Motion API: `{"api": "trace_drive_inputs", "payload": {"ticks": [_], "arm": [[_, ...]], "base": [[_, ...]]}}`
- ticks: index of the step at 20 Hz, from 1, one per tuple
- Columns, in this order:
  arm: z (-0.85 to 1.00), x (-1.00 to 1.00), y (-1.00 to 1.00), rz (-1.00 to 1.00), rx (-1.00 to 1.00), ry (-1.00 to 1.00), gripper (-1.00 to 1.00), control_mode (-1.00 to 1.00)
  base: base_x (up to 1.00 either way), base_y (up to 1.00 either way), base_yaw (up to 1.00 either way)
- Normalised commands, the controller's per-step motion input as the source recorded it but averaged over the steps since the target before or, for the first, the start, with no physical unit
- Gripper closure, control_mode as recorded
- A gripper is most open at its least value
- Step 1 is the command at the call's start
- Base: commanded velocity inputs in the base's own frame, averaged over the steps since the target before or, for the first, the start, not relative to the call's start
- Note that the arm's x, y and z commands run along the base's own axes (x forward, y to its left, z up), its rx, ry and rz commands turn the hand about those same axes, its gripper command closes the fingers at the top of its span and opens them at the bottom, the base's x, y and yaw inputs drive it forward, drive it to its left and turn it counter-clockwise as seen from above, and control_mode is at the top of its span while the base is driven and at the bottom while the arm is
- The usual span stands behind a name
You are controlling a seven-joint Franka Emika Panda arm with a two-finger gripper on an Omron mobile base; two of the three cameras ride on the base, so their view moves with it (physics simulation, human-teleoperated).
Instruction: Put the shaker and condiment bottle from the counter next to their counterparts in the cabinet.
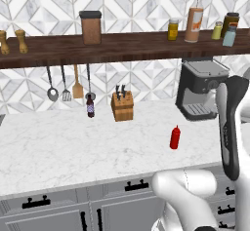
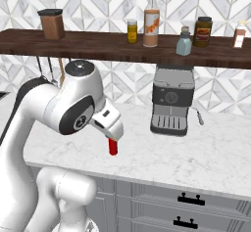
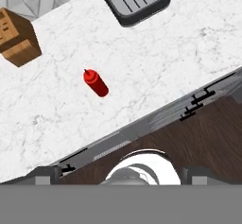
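White marble counter (image 1: 73,142) runs under a patterned tile wall, with grey drawers (image 1: 58,205) and black handles along its front. On the counter the red bottle (image 1: 175,137) stands upright in open space, well apart from the knife block (image 1: 122,106) to its left and the dark coffee machine (image 1: 200,91) behind it to the right. From the hand camera the bottle (image 3: 96,83) lies near the middle of the marble, between the block and the machine's drip tray. Above, the long brown cabinet plank (image 1: 127,45) carries two wooden mills (image 1: 12,41) at its left end, a brown canister (image 1: 91,28), a small yellow jar (image 1: 173,29), a tall clear bottle with an orange label (image 1: 194,20), a yellow-green shaker (image 1: 217,30), a dark jar (image 1: 231,23) and the pale blue-grey shaker (image 1: 229,36), which stands just in front of the dark jar. Utensils (image 1: 66,84) hang under the plank. The gripper (image 3: 120,173) hangs high over the counter's front edge, looking down, its jaws spread wide and holding nothing; only the two dark tips show at the bottom of the hand view.
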Motion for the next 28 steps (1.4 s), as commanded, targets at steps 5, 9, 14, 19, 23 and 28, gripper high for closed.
{"api": "trace_drive_inputs", "payload": {"ticks": [5, 9, 14, 19, 23, 28], "arm": [[-0.33, -0.55, 0.39, 0.00, 0.00, 0.00, -1.00, -1.00], [-0.09, -0.10, 0.17, 0.00, 0.04, 0.00, -1.00, -1.00], [-0.04, 0.02, 0.38, -0.04, -0.01, 0.00, -1.00, -1.00], [0.00, 0.55, 0.51, -0.12, -0.08, 0.03, -1.00, -1.00], [-0.05, 0.10, 0.15, 0.00, 0.00, 0.06, -1.00, -1.00], [0.00, 0.83, -0.10, 0.02, -0.03, 0.08, -1.00, -1.00]], "base": [[0.00, 0.00, 0.00], [0.00, 0.00, 0.00], [0.00, 0.00, 0.00], [0.00, 0.00, 0.00], [0.00, 0.00, 0.00], [0.00, 0.00, 0.00]]}}
